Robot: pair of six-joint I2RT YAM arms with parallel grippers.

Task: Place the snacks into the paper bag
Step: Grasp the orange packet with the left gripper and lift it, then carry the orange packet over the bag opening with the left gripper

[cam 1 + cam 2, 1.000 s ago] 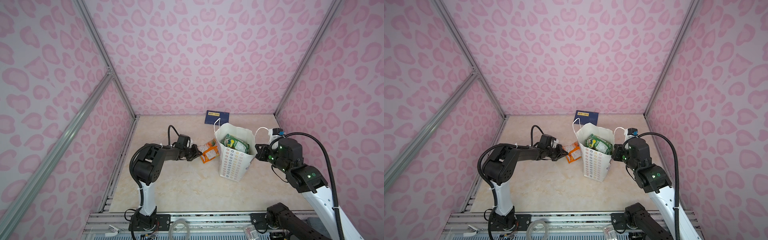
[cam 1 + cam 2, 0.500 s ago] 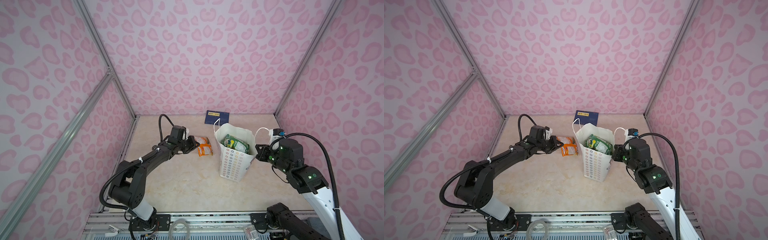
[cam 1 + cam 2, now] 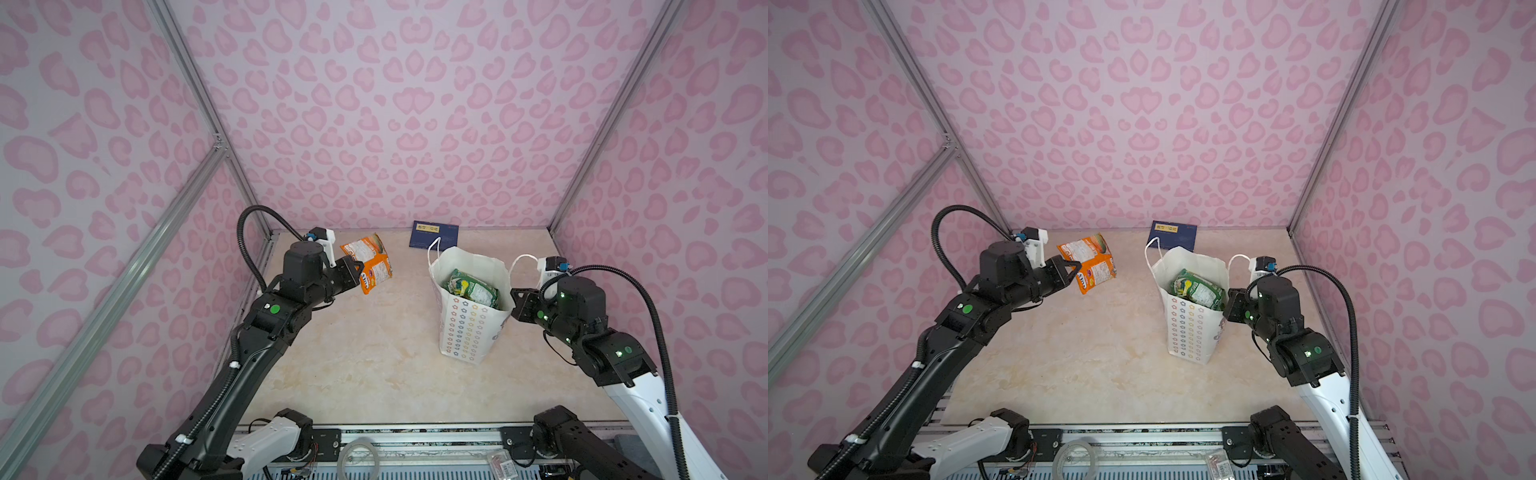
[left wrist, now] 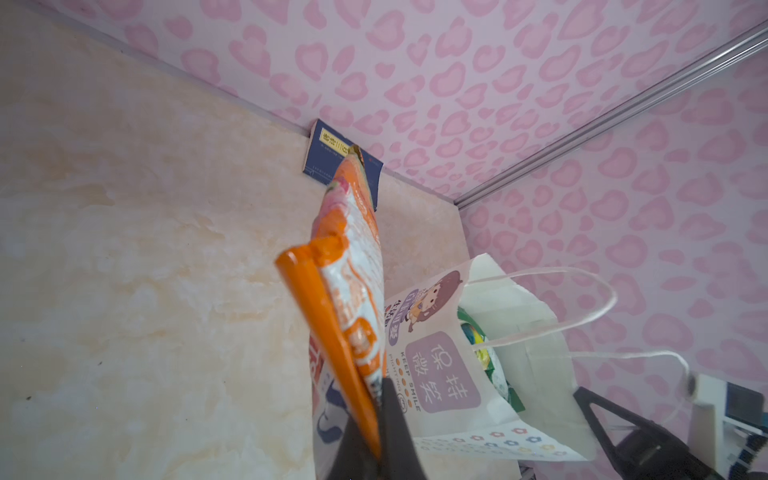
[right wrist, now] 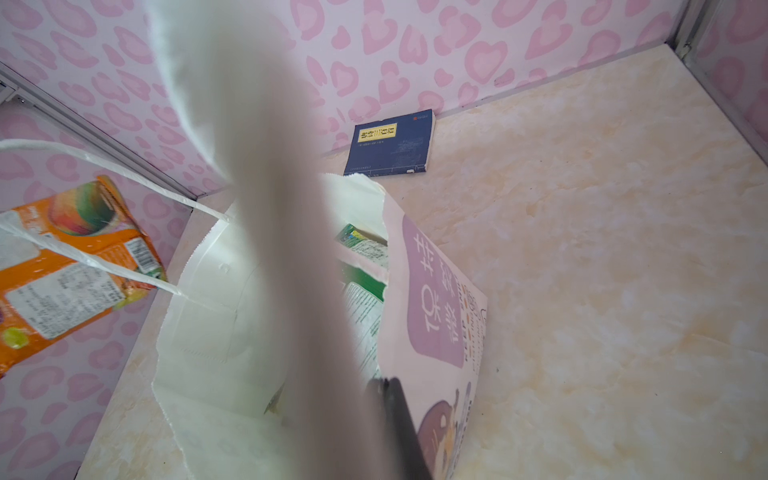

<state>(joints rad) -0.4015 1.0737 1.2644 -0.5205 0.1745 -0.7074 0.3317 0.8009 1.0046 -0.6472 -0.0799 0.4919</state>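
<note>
White paper bag (image 3: pixel 469 328) upright — green snacks (image 3: pixel 471 291) inside, orange snacks (image 3: pixel 368 264) aloft

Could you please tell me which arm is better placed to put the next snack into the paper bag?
Left. The left pincer is shut on orange pouches, held up beside the paper bag; the right pincer is shut on the bag's rim, steadying it.

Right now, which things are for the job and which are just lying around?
For the job: orange snacks in the left end effector; paper bag, gripped by the right end effector; green snacks inside it.
Lying about: dark blue card by the back wall.
</note>
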